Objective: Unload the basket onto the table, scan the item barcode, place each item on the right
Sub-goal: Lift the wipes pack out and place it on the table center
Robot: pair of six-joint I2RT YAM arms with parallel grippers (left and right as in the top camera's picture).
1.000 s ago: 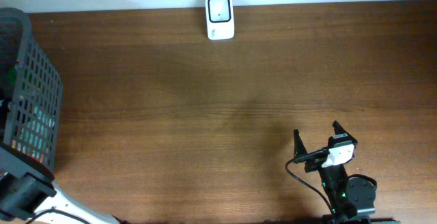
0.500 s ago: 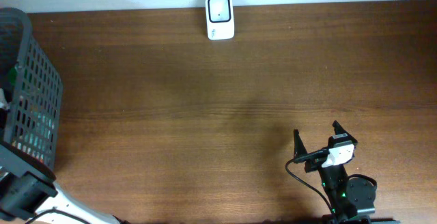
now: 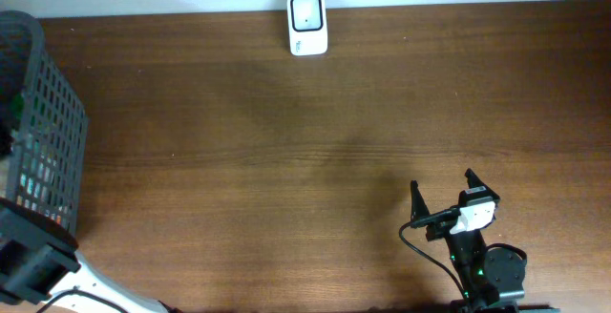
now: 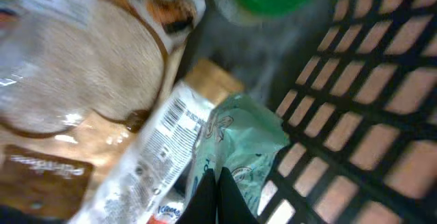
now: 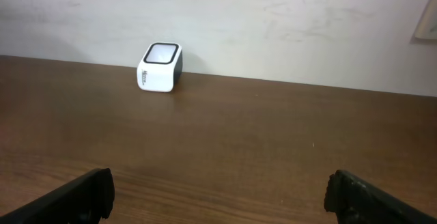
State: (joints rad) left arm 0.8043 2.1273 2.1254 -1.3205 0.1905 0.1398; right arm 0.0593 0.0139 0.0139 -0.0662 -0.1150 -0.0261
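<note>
While the left end effector (image 4: 217,195) is pressed together at the edge of a mint-green packet (image 4: 240,138) inside the grey basket (image 3: 52,113), firm hold unclear, lifting and presenting it to the white scanner (image 3: 306,24) across the worktop (image 3: 286,160) remain; the right end effector (image 3: 442,183) waits spread.

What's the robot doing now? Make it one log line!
left jaws: shut, in basket beside mint packet | right jaws: open, facing scanner | scan: not done

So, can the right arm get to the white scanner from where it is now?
Probably yes: the right gripper is open and nothing stands on the table between it and the scanner.
</note>
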